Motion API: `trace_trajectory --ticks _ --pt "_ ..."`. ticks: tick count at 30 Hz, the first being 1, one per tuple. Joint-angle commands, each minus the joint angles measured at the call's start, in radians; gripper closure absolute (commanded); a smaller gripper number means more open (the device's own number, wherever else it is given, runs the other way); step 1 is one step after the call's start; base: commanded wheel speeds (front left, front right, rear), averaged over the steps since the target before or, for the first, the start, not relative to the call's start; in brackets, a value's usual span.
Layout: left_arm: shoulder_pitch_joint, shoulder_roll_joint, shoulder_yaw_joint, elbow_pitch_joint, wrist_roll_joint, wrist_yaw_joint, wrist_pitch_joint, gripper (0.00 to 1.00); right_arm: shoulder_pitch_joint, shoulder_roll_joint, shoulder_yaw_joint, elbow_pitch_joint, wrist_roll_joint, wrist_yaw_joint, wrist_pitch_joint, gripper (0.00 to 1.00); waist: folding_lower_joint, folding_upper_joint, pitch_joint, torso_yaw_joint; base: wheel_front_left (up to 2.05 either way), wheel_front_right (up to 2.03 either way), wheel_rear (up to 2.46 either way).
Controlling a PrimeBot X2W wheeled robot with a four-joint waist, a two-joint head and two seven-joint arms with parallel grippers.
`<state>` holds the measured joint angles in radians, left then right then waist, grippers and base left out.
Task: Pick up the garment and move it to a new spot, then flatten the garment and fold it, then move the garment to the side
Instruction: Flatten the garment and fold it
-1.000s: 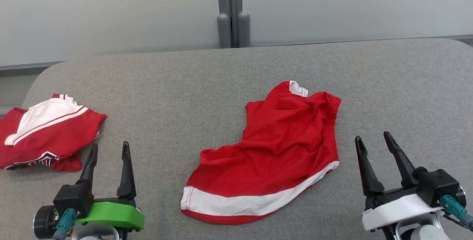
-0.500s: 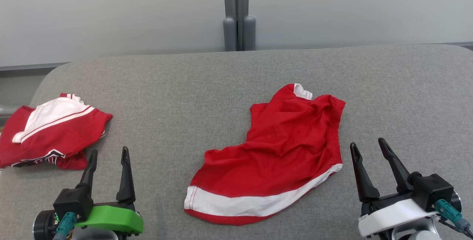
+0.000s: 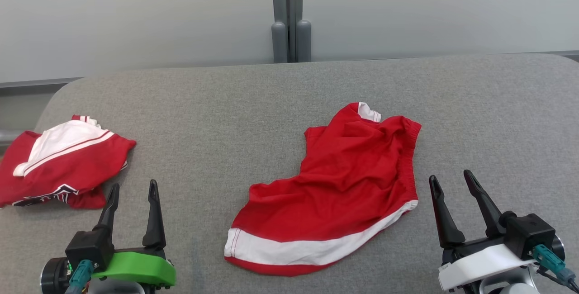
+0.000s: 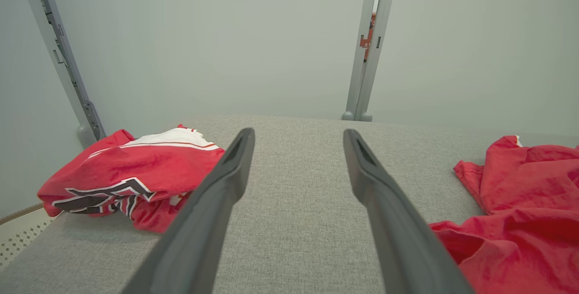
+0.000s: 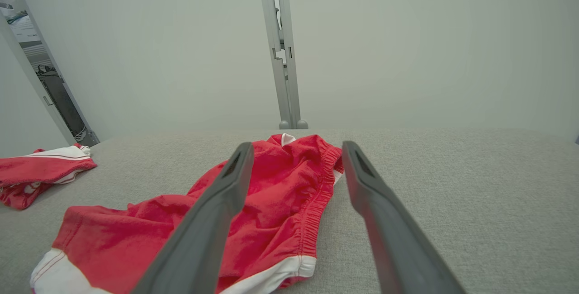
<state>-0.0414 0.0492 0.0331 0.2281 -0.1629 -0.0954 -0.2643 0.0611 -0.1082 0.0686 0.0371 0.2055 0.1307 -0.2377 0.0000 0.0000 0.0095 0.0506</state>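
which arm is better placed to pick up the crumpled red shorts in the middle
Right, probably. The right gripper stands open just beside the red shorts' elastic waistband, which shows between its fingers in the right wrist view. The left gripper, also open, sits nearer the other red-and-white garment.

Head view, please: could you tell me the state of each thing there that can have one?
Red shorts: rumpled, unfolded, lying loose on the grey pad.
Red and white garment: bunched up near the pad's left edge, untouched.
Left gripper: open, empty.
Right gripper: open, empty, beside the shorts.
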Motion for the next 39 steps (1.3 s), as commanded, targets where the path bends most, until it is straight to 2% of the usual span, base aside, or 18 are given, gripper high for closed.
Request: trace_trajectory --ticks 1,28,34,39 --pt "0.013 0.002 0.002 0.000 0.011 0.000 0.000 0.00 0.012 0.001 -0.003 0.003 -0.006 0.000 0.002 0.00 0.0000 0.0000 0.001 0.000 0.00 0.00 0.00" --pt "0.023 0.002 -0.005 0.013 0.012 -0.009 0.000 0.00 0.003 0.000 0.003 0.029 0.004 0.000 -0.005 0.00 0.0000 0.0000 -0.014 -0.001 0.00 0.00 0.00" --pt "0.025 0.003 -0.076 0.052 0.014 -0.019 0.000 0.00 -0.022 -0.019 0.010 0.078 0.008 0.000 -0.008 0.00 0.0000 0.0000 -0.003 0.000 0.00 0.00 0.00" --pt "0.007 0.002 -0.163 0.097 0.008 -0.028 0.000 0.00 -0.063 -0.057 0.035 0.168 0.023 0.000 -0.011 0.00 0.0000 0.0000 0.023 0.003 0.00 0.00 0.00"
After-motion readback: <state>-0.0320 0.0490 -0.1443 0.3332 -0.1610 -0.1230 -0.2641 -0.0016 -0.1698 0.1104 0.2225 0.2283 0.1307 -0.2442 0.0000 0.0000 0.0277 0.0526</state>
